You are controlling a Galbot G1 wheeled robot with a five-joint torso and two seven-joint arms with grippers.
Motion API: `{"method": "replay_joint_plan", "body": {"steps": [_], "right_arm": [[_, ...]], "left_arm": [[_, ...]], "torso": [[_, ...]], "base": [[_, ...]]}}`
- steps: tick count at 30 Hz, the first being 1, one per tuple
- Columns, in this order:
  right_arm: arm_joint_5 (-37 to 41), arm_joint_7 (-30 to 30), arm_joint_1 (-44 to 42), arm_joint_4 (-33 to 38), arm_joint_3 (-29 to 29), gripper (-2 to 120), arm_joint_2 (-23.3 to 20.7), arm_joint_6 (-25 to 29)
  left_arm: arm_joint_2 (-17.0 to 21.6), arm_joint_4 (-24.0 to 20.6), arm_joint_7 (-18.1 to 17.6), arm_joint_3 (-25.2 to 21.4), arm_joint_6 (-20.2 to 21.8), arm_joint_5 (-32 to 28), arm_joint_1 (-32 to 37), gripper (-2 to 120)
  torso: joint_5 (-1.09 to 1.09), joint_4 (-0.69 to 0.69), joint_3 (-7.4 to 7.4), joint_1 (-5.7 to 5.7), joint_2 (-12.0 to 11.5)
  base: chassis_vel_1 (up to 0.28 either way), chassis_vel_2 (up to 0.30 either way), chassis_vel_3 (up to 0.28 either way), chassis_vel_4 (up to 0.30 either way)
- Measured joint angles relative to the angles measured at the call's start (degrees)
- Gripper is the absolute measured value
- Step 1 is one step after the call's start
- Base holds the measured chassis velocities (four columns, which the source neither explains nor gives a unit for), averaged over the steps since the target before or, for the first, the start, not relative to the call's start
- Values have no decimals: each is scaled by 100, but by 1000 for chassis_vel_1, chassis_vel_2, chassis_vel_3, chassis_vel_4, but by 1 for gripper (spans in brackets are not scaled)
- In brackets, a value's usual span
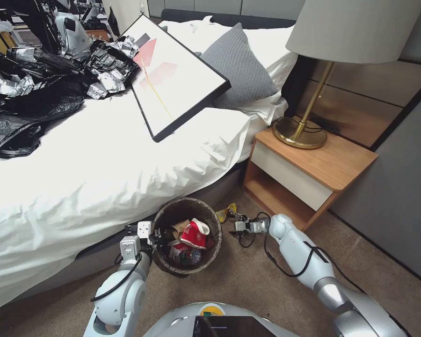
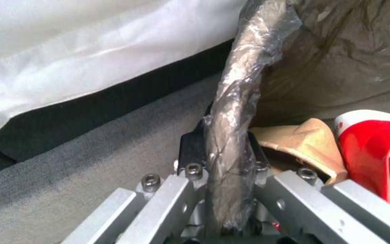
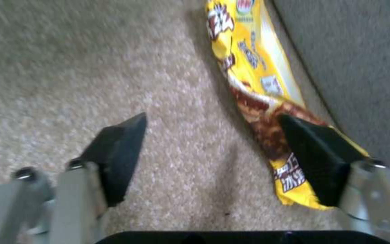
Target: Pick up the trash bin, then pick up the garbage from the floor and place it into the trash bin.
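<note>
A: Left gripper [image 2: 224,159] first. Jaws state?

B: Closed tight on the trash bin [image 1: 188,236] rim. The bag-wrapped rim [image 2: 238,112] runs straight between the two black fingers [image 2: 189,149], one inside the bin, one outside. In the head view the left gripper [image 1: 156,234] sits at the bin's left edge.

A: Right gripper [image 3: 213,152]?

B: Jaws spread wide, nothing held. One fingertip [image 3: 315,149] hangs over the brown end of the yellow snack wrapper [image 3: 258,91]; whether it touches, I cannot tell. The other fingertip is over bare carpet [image 3: 91,67].

A: Wrapper location?

B: On the floor, right of the bin, close against the bed base. From the head view the wrapper [image 1: 225,213] lies just beyond the right gripper [image 1: 236,226], between bin and nightstand [image 1: 308,173].

A: Bin position and contents?

B: Beside the bed [image 1: 103,178], upright, brown bag folded over its rim. Inside: a crushed red-and-white cup [image 1: 195,233], tan paper [image 1: 180,226], more litter beneath. The left wrist view shows the cup [image 2: 375,149] and tan paper [image 2: 303,145] just inside the rim.
</note>
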Motion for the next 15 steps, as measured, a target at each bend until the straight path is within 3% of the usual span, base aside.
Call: {"method": "replay_joint_plan", "body": {"steps": [7,15], "right_arm": [[-61,159,214,-436,159,98,65,13],[-83,360,428,-758,291,100,68,27]], "left_arm": [[-2,-1,0,-4,-1,6,14,0],[-32,8,0,7,-4,41,23,0]], "torso": [[-1,0,0,0,0],[-1,0,0,0,0]], "base": [[0,0,0,0],[0,0,0,0]]}}
